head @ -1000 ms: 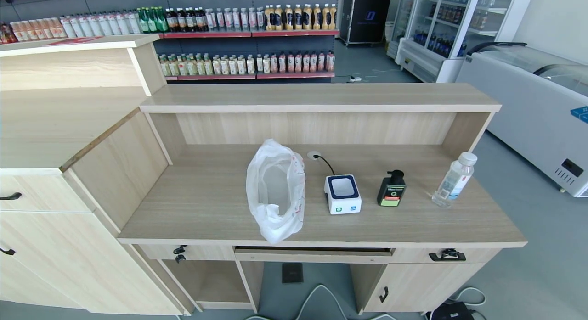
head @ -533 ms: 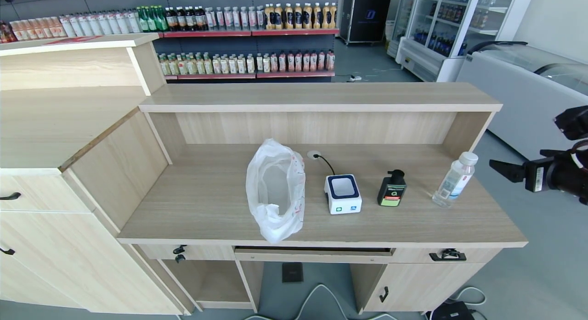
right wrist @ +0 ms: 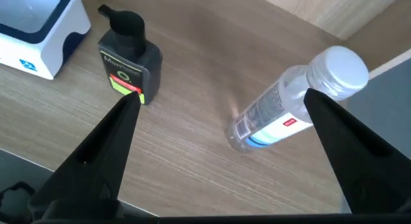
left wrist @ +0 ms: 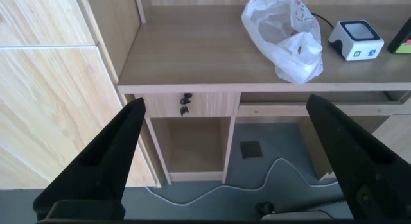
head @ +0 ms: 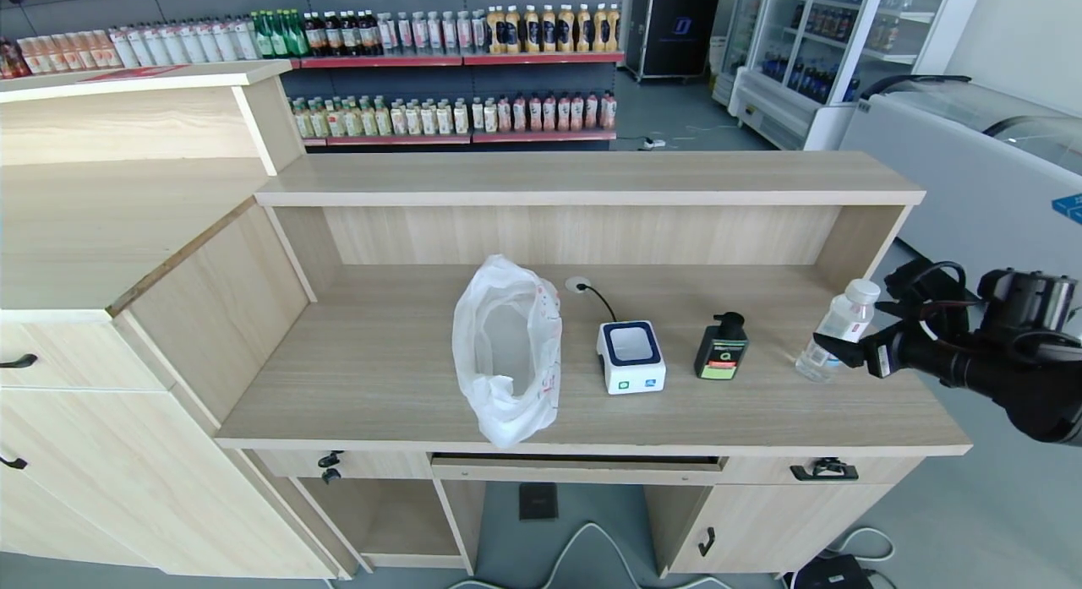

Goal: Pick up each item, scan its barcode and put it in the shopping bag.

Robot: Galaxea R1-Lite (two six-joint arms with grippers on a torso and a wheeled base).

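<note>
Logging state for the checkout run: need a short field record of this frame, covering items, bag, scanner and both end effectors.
bag: white plastic shopping bag, mouth open, on the light wooden counter, left of scanner
scanner: white box scanner with dark blue top, corded, mid-counter
item 1: black pump bottle with green-red label, upright, right of scanner
item 2: clear plastic water bottle with white cap, standing at counter's right end
right end effector: open, at the water bottle, not closed on it
left end effector: open, holding nothing, raised before counter's left side
</note>
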